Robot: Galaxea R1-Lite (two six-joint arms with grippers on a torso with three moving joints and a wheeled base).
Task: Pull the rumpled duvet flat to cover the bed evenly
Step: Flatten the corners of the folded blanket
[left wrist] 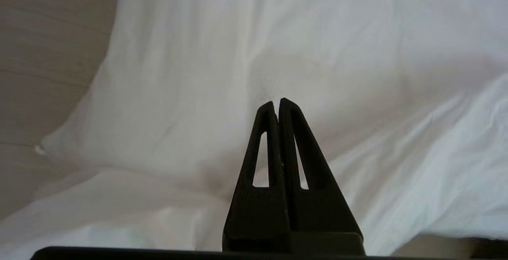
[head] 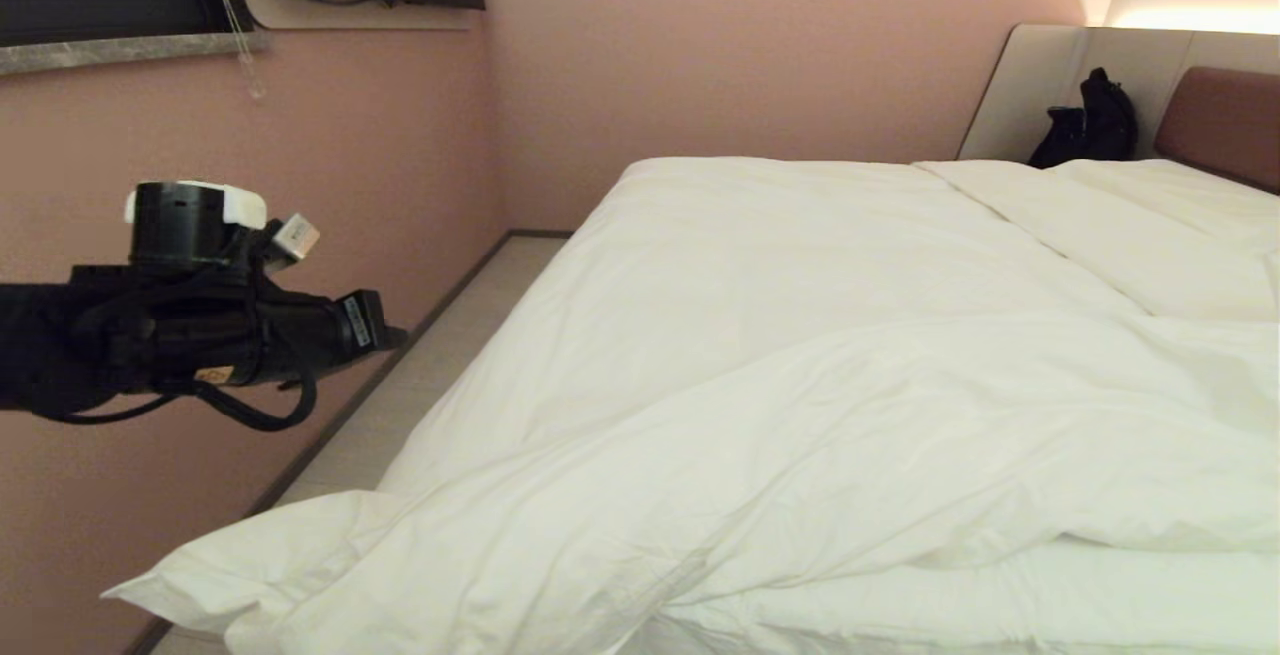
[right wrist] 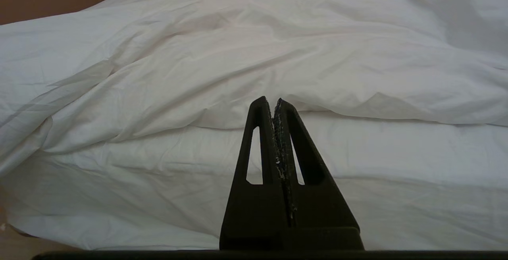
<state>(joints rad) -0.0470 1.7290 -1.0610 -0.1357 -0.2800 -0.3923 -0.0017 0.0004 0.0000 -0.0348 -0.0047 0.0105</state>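
Note:
The white duvet (head: 800,415) lies rumpled across the bed (head: 1225,120), with a thick fold running over its near half. One corner (head: 200,575) juts out past the near left side. My left arm (head: 230,325) hangs in the air left of the bed, above that corner. In the left wrist view my left gripper (left wrist: 278,102) is shut, holds nothing, and sits over the duvet (left wrist: 178,113) without touching it. My right gripper (right wrist: 274,101) is shut and empty, low in front of the bed's near long side, where the duvet (right wrist: 238,61) bunches above a flatter white layer (right wrist: 397,153).
A pink wall (head: 380,165) runs along the left, with a narrow strip of pale floor (head: 440,365) between it and the bed. A black bag (head: 1090,125) sits by the headboard surround. White bedding lies at the head end.

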